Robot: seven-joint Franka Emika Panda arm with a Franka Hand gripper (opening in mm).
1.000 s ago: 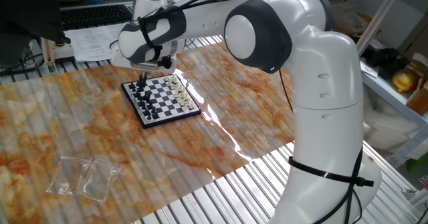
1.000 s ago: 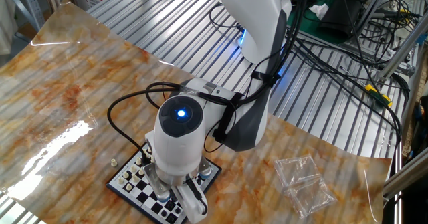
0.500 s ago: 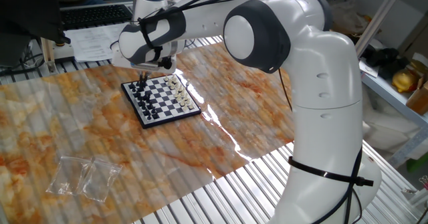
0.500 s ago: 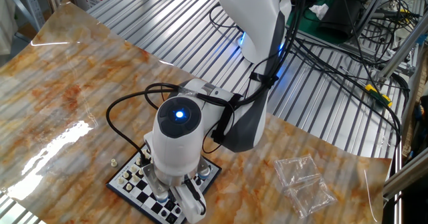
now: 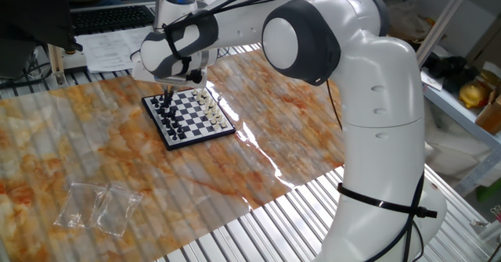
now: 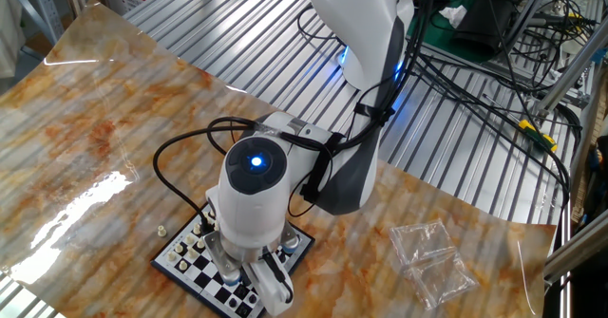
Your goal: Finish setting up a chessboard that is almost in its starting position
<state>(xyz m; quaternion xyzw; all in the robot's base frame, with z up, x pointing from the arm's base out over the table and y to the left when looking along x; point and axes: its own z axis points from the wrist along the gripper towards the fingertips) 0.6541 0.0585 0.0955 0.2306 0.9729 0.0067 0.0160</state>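
Gripper (image 5: 167, 86) hangs over the black-piece end of the chessboard (image 5: 189, 116); its finger spread cannot be told. Chessboard lies near the far edge of the marble-patterned sheet (image 5: 94, 152) covering the tabletop. One small cream piece (image 6: 161, 231) stands off-board, just beside it. Judgement: positioning step; next move requires a fine pinch on a tiny, smooth piece.

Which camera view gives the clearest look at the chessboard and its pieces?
The fixed view from behind the arm shows the small black-and-white chequered chessboard nearly whole, with black pieces along one edge and cream pieces opposite. In the other fixed view the arm's wrist covers most of the board; only one side shows.
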